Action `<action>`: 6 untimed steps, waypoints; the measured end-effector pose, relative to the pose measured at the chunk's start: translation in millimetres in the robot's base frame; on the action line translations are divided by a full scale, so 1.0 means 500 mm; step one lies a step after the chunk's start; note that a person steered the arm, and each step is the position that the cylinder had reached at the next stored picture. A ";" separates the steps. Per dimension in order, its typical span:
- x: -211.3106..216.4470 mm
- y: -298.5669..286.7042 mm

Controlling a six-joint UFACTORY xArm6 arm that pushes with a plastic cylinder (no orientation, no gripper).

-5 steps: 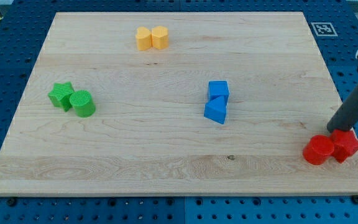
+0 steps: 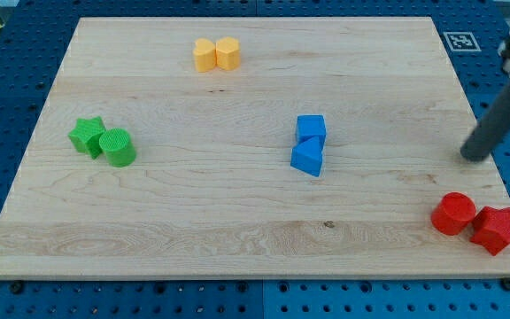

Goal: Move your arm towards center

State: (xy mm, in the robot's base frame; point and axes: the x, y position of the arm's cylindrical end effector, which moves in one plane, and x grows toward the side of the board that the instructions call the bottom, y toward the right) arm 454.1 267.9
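My tip (image 2: pixel 473 158) is at the view's right edge of the wooden board (image 2: pixel 237 239), above the two red blocks and well right of the blue ones. A blue cube (image 2: pixel 311 128) and a blue triangular block (image 2: pixel 307 159) touch near the board's middle. A red cylinder (image 2: pixel 453 213) and a red star-like block (image 2: pixel 497 229) sit side by side at the bottom right corner. My tip touches no block.
Two yellow blocks (image 2: pixel 216 54) stand together near the view's top. A green star (image 2: pixel 87 136) and a green cylinder (image 2: pixel 118 147) touch at the view's left. A fiducial tag (image 2: pixel 459 41) lies off the board's top right corner.
My tip has moved up the view, away from the red blocks. The red star-like block now lies lower and further right, at the board's corner.
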 end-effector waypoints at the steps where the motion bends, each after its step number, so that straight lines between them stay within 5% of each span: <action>1: -0.100 -0.054; 3: -0.158 -0.313; 5: -0.110 -0.548; 6: -0.108 -0.487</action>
